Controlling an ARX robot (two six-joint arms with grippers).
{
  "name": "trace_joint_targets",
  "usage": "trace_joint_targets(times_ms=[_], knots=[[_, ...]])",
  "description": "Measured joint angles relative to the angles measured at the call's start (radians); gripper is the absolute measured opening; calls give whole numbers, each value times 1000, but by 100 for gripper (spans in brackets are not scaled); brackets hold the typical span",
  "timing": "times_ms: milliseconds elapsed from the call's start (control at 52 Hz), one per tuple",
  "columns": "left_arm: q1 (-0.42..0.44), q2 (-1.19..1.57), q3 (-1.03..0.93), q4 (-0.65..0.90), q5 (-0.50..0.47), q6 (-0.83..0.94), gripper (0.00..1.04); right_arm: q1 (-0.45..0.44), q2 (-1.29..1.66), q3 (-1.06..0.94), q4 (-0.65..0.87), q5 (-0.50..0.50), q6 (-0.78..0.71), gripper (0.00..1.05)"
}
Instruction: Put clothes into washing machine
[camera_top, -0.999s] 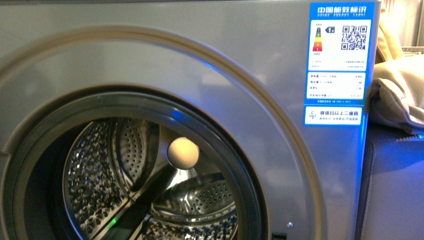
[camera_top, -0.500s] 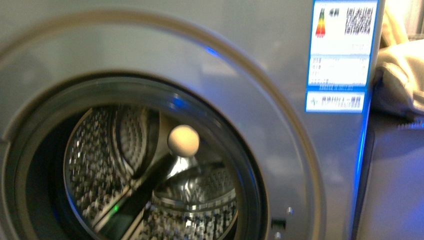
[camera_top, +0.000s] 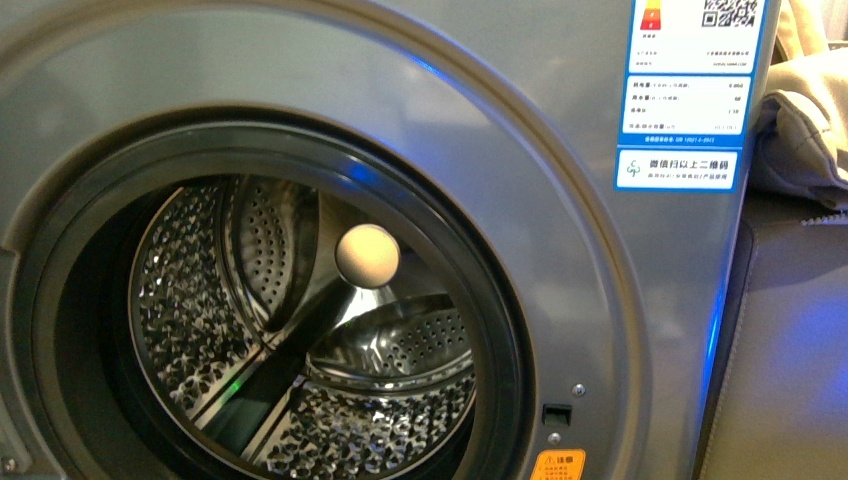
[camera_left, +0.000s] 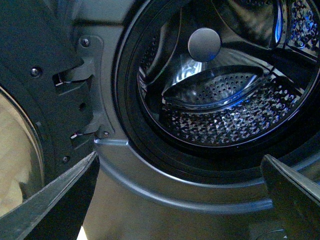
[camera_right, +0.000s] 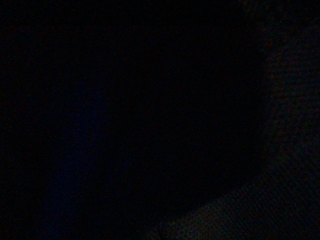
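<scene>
You see the silver-grey front-loading washing machine (camera_top: 580, 300) filling the front view, with its perforated steel drum (camera_top: 200, 320) at lower left. At upper right, its blue-and-white energy label (camera_top: 690, 90) reads "微信扫以上二维码". An orange-yellow warning sticker (camera_top: 558, 466) sits at the bottom edge. Your left gripper (camera_left: 179, 160) has its fingers spread wide before the porthole. The right wrist view is dark, so that gripper's state cannot be told.

Mouth of the washing machine (camera_top: 560, 200) stands open to the drum (camera_top: 190, 300); door (camera_left: 30, 50) swung aside.
</scene>
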Motion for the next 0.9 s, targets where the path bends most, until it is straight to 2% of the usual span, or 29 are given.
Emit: trace_joint_targets(times_ms=[250, 480, 768, 903], knots=[[0, 0, 0, 0, 0, 0, 98, -26, 32, 28, -33, -10, -36, 97], [0, 0, 0, 0, 0, 0, 98, -17, -25, -54, 47, -28, 21, 55], [0, 0, 0, 0, 0, 0, 98, -6, -250, -211, 130, -50, 109, 14], [0, 0, 0, 0, 0, 0, 98, -2, -440, -317, 172, -103, 138, 8]])
